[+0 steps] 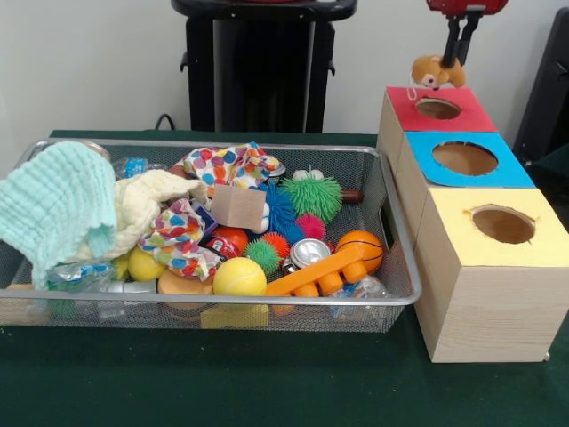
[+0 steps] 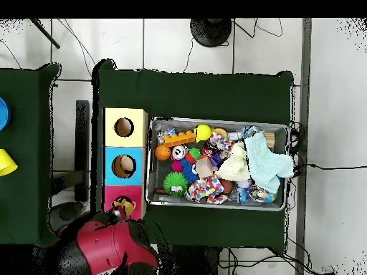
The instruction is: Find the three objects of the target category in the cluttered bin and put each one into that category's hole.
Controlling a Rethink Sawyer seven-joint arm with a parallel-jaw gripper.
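My gripper [image 1: 454, 60] hangs at the upper right, shut on a small tan and white plush toy [image 1: 434, 71]. The toy dangles just above the red box [image 1: 404, 114] and its round hole [image 1: 438, 108]. In the overhead view the plush toy [image 2: 123, 207] sits over the red box [image 2: 109, 197], with the red arm [image 2: 107, 247] right below it. The blue box [image 1: 520, 173] and yellow box [image 1: 453, 227] stand in a row in front of the red one. Something tan shows inside the blue hole [image 2: 125, 166].
A wire mesh bin [image 1: 222, 305] holds clutter: a green spiky toy [image 1: 313, 197], an orange basketball [image 1: 360, 247], a yellow ball [image 1: 238, 277], an orange plastic piece [image 1: 311, 276], a polka-dot cloth [image 1: 229, 165] and a mint towel [image 1: 55, 206]. Green cloth [image 1: 267, 374] covers the table.
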